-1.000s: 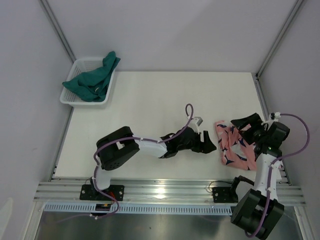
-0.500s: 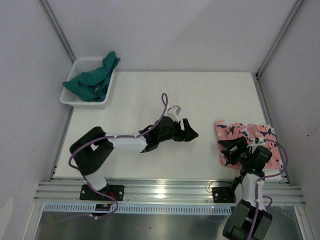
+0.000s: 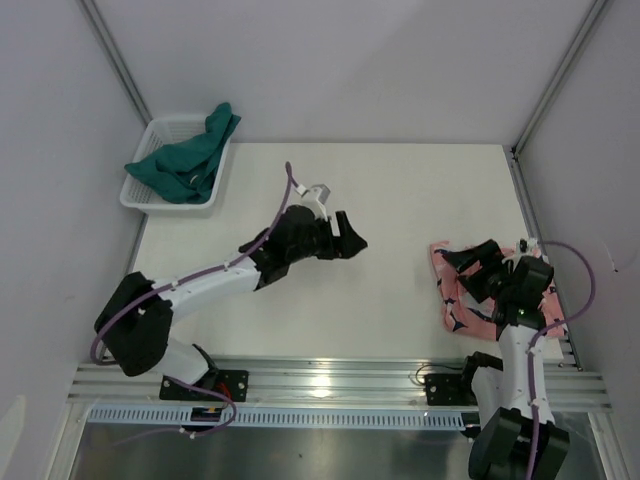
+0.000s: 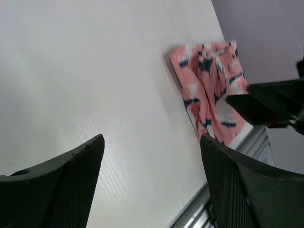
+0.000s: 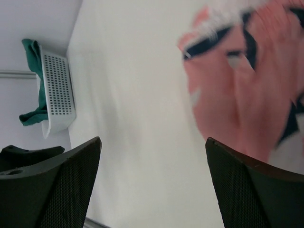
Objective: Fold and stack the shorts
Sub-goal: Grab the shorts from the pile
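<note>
Pink shorts (image 3: 460, 316) lie at the near right of the table (image 3: 400, 190). The right gripper (image 3: 466, 272) hovers over their left part, fingers apart, holding nothing. The fabric is judged light, soft and limp; take hold at the waistband or a hem edge. The left gripper (image 3: 347, 243), over mid-table, is likewise spread and empty. Green shorts (image 3: 185, 160) are heaped in the basket (image 3: 140, 198) at the far left corner; its wall may hinder pick-up.

The left arm (image 3: 200, 287) and right arm (image 3: 520, 355) are made of white links and black joints, with purple cables (image 3: 288, 186) attached; the black fingers (image 4: 71, 183) are mesh-textured.
</note>
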